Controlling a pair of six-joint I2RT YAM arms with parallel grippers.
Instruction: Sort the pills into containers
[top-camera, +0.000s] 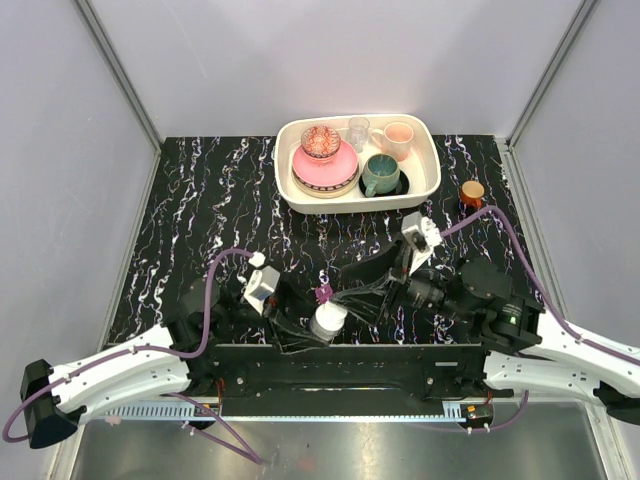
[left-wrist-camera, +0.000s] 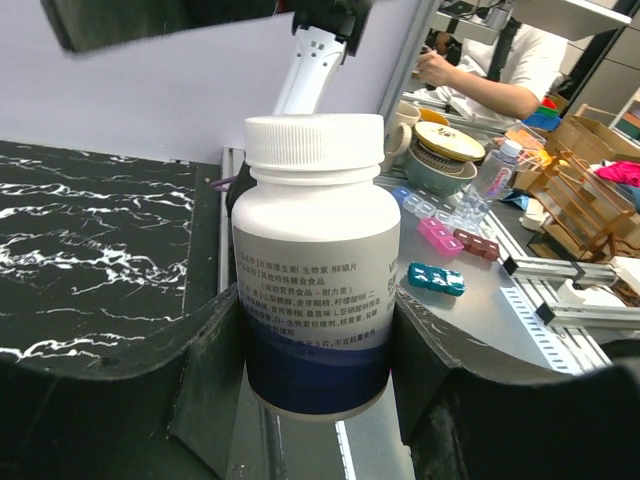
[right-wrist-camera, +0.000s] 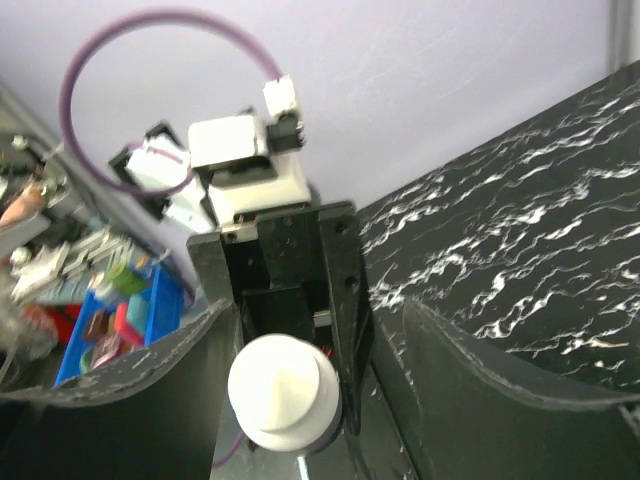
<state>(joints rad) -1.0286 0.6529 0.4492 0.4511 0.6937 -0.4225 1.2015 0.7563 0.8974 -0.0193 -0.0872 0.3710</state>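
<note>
My left gripper (left-wrist-camera: 315, 385) is shut on a white-capped bottle (left-wrist-camera: 315, 260) with a grey and blue label, and holds it upright at the table's near edge (top-camera: 328, 320). My right gripper (right-wrist-camera: 320, 400) is open and looks down on the bottle's white cap (right-wrist-camera: 285, 395), which lies between its fingers, nearer the left one. A small magenta pill box (top-camera: 322, 293) shows just behind the bottle in the top view, partly hidden by the arms. No pills are in view.
A cream tray (top-camera: 432, 165) of crockery stands at the back middle. A small brown jar with an orange lid (top-camera: 472, 192) stands to its right. Pink and teal pill boxes (left-wrist-camera: 437, 262) lie on a grey bench beyond the table.
</note>
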